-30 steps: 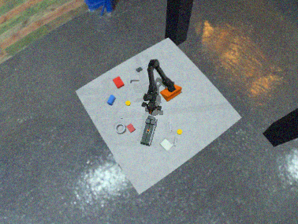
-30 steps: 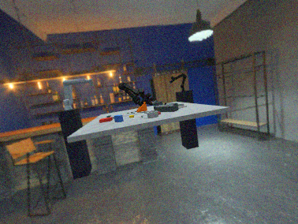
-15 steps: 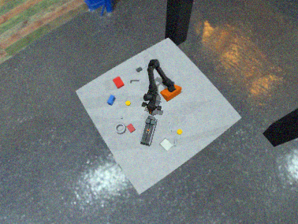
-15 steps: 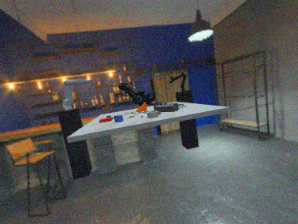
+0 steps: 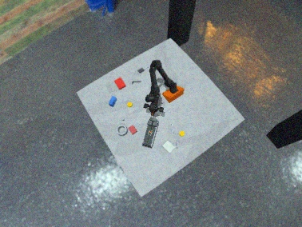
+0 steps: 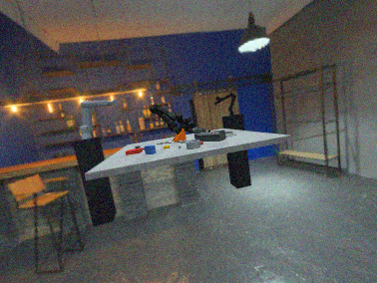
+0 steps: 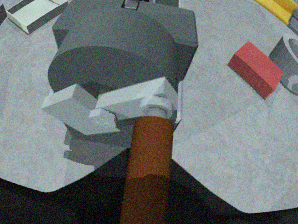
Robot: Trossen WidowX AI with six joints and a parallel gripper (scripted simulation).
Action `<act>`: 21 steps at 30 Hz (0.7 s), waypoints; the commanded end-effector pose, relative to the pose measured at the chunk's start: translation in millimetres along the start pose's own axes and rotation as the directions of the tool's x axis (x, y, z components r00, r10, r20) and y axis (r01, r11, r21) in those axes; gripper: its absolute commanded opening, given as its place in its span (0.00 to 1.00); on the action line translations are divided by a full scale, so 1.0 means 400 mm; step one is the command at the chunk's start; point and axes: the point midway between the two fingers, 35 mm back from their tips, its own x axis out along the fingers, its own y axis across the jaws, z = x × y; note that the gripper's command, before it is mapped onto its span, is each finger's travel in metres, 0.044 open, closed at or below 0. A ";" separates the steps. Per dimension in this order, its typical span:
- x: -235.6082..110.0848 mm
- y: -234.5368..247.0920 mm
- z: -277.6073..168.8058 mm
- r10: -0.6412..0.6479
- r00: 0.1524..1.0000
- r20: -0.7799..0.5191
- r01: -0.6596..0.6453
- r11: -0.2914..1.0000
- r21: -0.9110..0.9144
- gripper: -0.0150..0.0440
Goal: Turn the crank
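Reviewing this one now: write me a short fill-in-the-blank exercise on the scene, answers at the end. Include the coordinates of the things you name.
1. The hand (image 5: 153, 113) (image 7: 145, 159) is closed on the crank's ____ handle (image 7: 151, 150).
2. In the wrist view, a small block coloured ____ lies beside the grey ring (image 5: 122, 129) (image 7: 289, 62).
3. The arm's base stands by a large block coloured ____ in the top view.
4. In the top view, the small round discs (image 5: 129, 105) (image 5: 182, 133) are coloured ____.

Missing words: brown; red; orange; yellow

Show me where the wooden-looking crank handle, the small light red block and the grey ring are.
crank handle (image 7: 151, 150): wrist view, on its brown grip
light red block (image 5: 133, 129) (image 7: 255, 69): top and wrist views, upper face
grey ring (image 5: 118, 131): top view, its band
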 end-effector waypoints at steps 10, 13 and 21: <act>-0.002 0.002 0.002 0.002 1.000 0.003 -0.002 1.000 0.004 0.25; 0.000 0.001 0.000 0.000 1.000 0.000 0.000 1.000 -0.001 0.25; 0.000 0.001 0.000 0.000 1.000 0.000 0.000 1.000 -0.001 0.25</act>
